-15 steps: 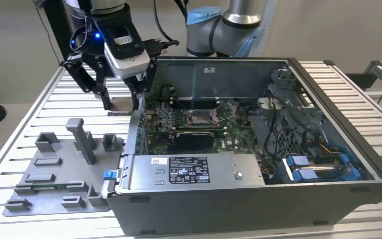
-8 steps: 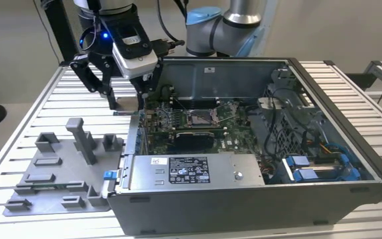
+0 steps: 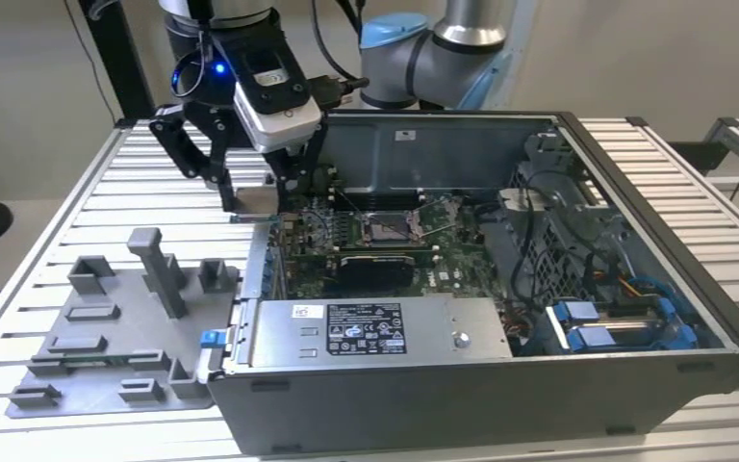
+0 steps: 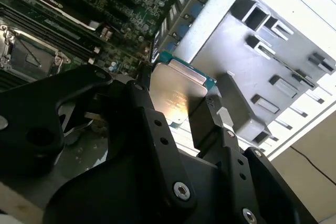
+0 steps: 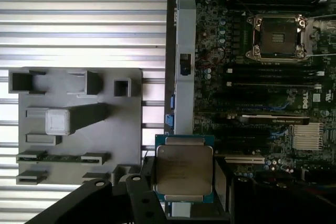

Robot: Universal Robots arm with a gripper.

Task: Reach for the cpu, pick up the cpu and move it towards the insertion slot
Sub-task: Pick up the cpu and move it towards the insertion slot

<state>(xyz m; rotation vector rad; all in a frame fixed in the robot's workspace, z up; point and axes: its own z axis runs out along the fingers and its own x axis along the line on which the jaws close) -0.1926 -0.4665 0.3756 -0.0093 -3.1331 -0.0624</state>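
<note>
**Cpu in pincer, over case edge**

Exterior view: pincer [image 3: 255,200] clamped on cpu [image 3: 251,197], which is in the air over the case [image 3: 626,318] wall at the exterior view's left. Slot [image 3: 385,228] sits on board [image 3: 453,255] inside case, apart from cpu, toward the exterior view's right. Grey fixture [image 3: 100,337] lies on slatted counter [image 3: 36,250], just beside case.

Second wrist view: cpu [image 4: 176,95] gripped at two opposite edges btw black fingers [image 4: 144,114]. Shiny face toward cam, w/ glare. Fixture [image 4: 262,51] behind it. Slot [image 4: 26,59] on the board, well apart.

First wrist view: cpu [image 5: 182,167] seen flat-on, green rim showing, fingers on opposite sides. It hangs over the case wall strip btw fixture [image 5: 79,114] and board. Slot [image 5: 276,36] w/ dark centre visible, well apart from cpu.
</note>
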